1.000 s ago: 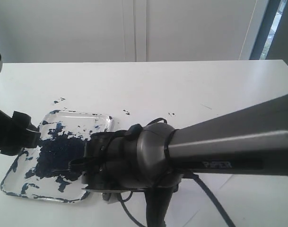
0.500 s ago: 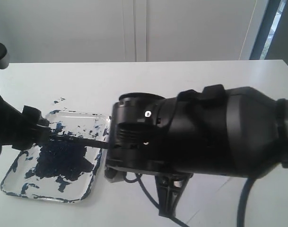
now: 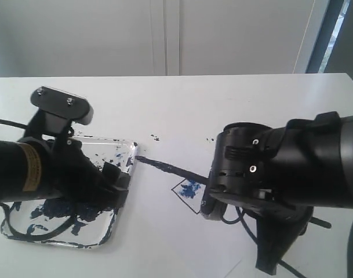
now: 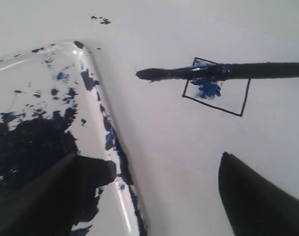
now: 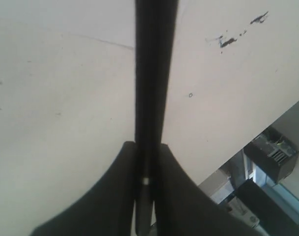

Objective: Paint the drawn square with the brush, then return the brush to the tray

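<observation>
**Fill the square — light, short strokes**

My right gripper (image 5: 145, 182) is clamped narrow on the brush (image 3: 167, 168), with the handle running straight between the jaws. The wet tip lies over the paper between the tray (image 4: 96, 98) and the drawn square (image 4: 216, 93), which carries only one blue daub near a corner. I'd bring the tip inside the outline, lower it gently and stop each stroke short of the lines. My left gripper (image 4: 166, 162) stands wide over the tray's rim — out of the way.
</observation>
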Controlling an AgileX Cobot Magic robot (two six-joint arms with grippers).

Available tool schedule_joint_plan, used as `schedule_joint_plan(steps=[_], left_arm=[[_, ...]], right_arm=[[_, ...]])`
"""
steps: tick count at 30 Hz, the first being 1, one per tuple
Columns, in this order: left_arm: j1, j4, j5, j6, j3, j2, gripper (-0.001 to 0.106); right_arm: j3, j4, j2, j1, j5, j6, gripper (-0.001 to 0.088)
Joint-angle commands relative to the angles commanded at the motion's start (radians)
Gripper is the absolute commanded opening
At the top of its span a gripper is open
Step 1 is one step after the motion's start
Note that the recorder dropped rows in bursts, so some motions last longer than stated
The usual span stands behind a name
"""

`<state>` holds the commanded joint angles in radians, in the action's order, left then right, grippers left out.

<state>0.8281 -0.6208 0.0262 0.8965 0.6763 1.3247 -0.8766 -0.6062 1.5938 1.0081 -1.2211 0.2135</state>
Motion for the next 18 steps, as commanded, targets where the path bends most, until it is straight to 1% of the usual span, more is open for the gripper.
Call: schedule_joint_plan(steps=[1,3,5,7,10,12,14,18], left_arm=[[0.000,0.000,0.038,0.000,0.000,0.039,0.078],[0.000,-0.009,0.075,-0.004,0.000,0.106,0.078],[0.000,-0.016,0.107,-0.033,0.002,0.170,0.078],[0.000,-0.016,0.115,-0.073,0.019,0.231,0.078],[0.000,-0.019,0.112,-0.094,0.063,0.311,0.078],[0.000,-0.035,0.082,-0.094,0.096,0.347,0.078],[0.000,-0.052,0.057,-0.094,0.130,0.374,0.078],[0.002,-0.069,0.023,-0.094,0.165,0.407,0.078]], right_arm=[[0.014,0.015,-0.007,-0.021,0.000,0.000,0.0000],[0.041,0.017,-0.022,-0.043,0.000,-0.002,0.0000],[0.073,0.027,-0.038,-0.060,0.000,-0.002,0.0000],[0.098,0.042,-0.049,-0.078,0.000,-0.008,0.0000],[0.127,0.061,-0.049,-0.100,0.000,-0.025,0.0000],[0.140,0.063,-0.049,-0.102,0.000,-0.030,0.0000],[0.160,0.051,-0.049,-0.102,0.000,-0.031,0.0000],[0.179,0.023,-0.049,-0.102,0.000,-0.031,0.0000]])
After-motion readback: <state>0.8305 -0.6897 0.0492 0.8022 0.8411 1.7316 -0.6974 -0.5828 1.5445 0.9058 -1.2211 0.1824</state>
